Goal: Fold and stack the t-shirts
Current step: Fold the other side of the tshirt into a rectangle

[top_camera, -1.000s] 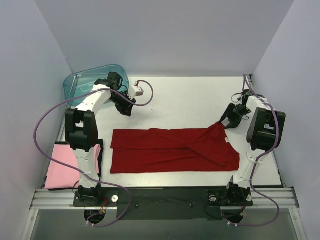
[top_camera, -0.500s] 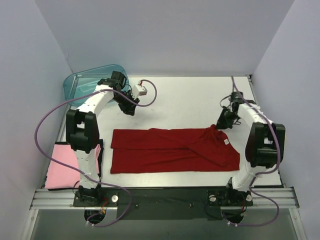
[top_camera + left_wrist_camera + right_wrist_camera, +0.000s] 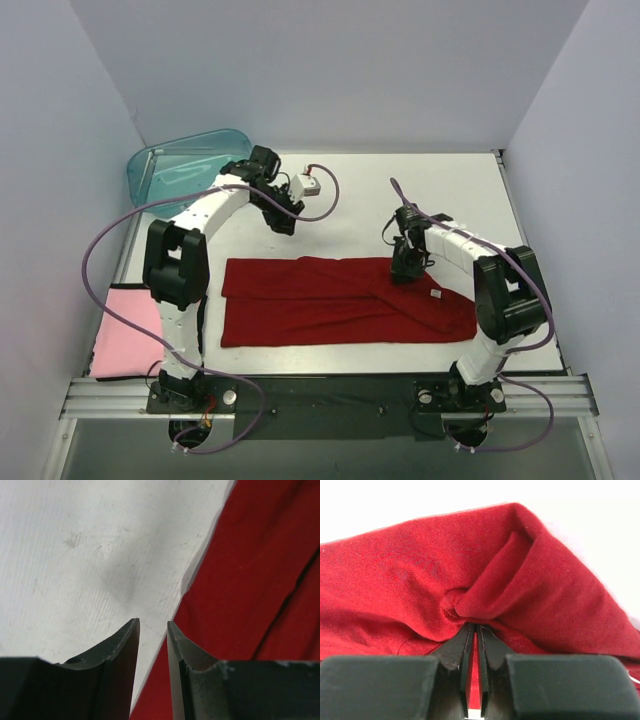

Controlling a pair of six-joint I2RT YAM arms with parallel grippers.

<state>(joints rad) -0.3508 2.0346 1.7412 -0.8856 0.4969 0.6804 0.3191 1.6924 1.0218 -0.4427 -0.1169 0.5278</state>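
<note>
The right gripper (image 3: 476, 627) clamps a far-edge fold of the dark red t-shirt (image 3: 330, 310) on the bench (image 3: 400, 190). The left gripper (image 3: 153, 625), slightly apart and empty, hangs over its far-left edge.

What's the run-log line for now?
right gripper: shut on dark red cloth t-shirt | left gripper: open, empty, near its edge | pale pink cloth t-shirt: near-left corner

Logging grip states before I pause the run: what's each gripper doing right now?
Left gripper: partly open, holding nothing.
Right gripper: closed, pinching a fold of the dark red t-shirt.
</note>
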